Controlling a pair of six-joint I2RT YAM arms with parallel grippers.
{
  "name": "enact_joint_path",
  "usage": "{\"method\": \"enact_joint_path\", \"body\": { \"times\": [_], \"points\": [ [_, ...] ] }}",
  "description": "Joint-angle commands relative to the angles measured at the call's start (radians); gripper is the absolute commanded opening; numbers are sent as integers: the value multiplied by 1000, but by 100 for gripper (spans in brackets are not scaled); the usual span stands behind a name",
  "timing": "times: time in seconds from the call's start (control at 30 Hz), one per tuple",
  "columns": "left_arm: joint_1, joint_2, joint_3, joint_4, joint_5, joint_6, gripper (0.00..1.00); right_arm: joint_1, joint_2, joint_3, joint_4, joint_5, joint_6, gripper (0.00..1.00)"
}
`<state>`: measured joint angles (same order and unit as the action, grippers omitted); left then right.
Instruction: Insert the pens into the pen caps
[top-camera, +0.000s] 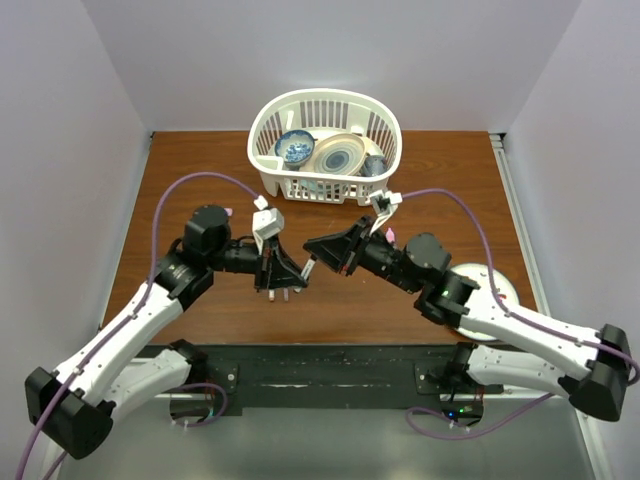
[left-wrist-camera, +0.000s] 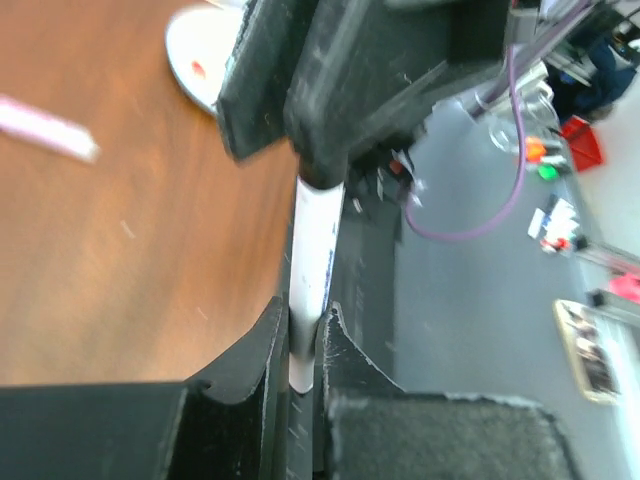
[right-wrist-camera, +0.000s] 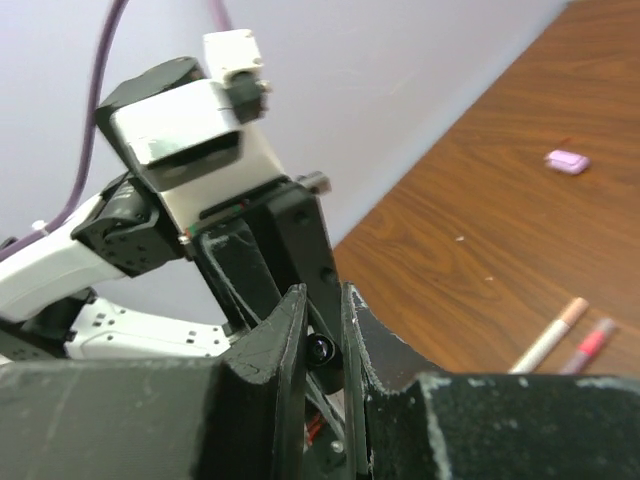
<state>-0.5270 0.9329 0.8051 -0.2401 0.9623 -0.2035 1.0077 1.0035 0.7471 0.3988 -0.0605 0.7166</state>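
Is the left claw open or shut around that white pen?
Shut: the left gripper pinches the white pen between both fingers.

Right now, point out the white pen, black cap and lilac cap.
white pen (left-wrist-camera: 312, 260): left wrist view, middle of the barrel.
black cap (right-wrist-camera: 320, 350): right wrist view, its rounded end.
lilac cap (right-wrist-camera: 567, 161): right wrist view, its top face.

Basket (top-camera: 322, 96) blocks rear ctr; table (top-camera: 180, 155) L rear passable
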Motion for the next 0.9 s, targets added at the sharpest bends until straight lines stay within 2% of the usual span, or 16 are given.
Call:
{"method": "enact_joint_path", "body": {
  "times": [0.0,0.03,0.1,0.13,0.17,0.23,0.3,0.33,0.37,0.47,0.53,0.63,0.67,0.87],
  "points": [
    [74,-42,89,271,-208,24,0,75,-85,266,-579,-2,-80,18],
    [76,-51,85,260,-197,18,0,75,-106,302,-598,101,-86,28],
    [74,-84,56,259,-207,3,0,75,-129,371,-589,169,-114,41],
    [76,-100,42,263,-218,-4,0,75,-143,389,-589,194,-120,56],
    [76,-126,19,263,-246,-10,0,75,-149,405,-592,227,-127,59],
    [76,-147,0,251,-293,-30,0,75,-161,434,-610,246,-140,65],
    [76,-155,-12,243,-402,-63,0,77,-183,425,-630,255,-134,68],
    [76,-148,-12,179,-434,-74,0,75,-190,419,-641,260,-129,70],
    [76,-120,-6,162,-489,-85,0,75,-203,411,-653,267,-123,78],
    [76,-24,5,88,-574,-146,0,75,-227,368,-716,303,-111,85],
    [67,39,5,41,-618,-230,0,72,-244,325,-736,326,-95,86],
    [7,122,-41,79,-672,-356,0,75,-279,265,-765,333,-86,94],
    [-10,147,-50,85,-741,-387,0,77,-286,258,-782,332,-88,99],
    [-137,265,-72,61,-1014,-591,0,77,-296,268,-1070,398,-13,99]
  ]
}}
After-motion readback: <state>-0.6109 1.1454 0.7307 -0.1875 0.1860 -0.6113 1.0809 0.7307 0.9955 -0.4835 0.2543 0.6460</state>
